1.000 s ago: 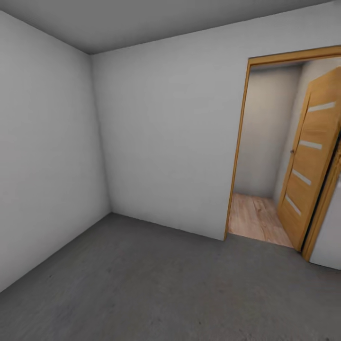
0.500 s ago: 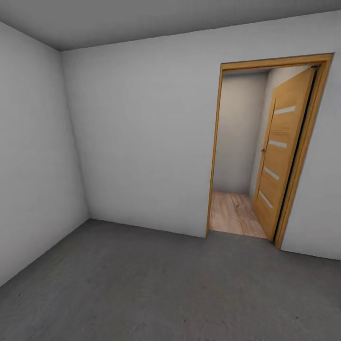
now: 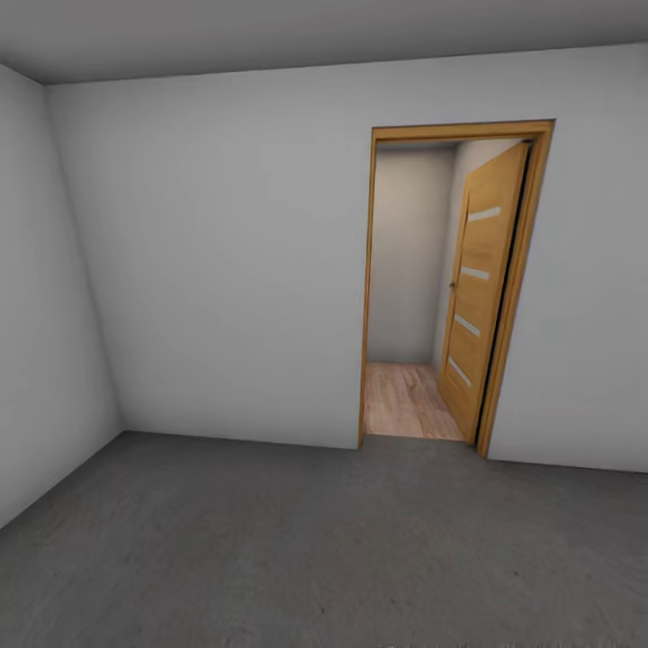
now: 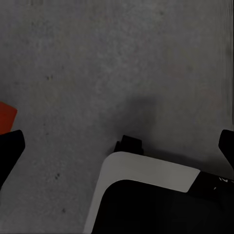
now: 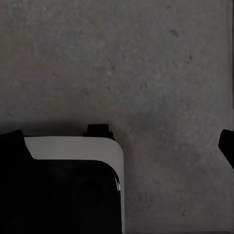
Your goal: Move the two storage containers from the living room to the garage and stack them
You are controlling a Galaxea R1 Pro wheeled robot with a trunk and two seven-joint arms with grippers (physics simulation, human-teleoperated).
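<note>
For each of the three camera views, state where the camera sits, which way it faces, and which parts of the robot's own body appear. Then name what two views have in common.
Head view: on the robot's head, facing forward across the dark concrete floor to a white wall with an open wooden door; wood-plank floor beyond.
Left wrist view: near the left gripper, facing down at the concrete; fingertips, the robot's base, an orange-red corner.
Right wrist view: near the right gripper, facing down; base.
Shared: both wrist views show concrete and base.
</note>
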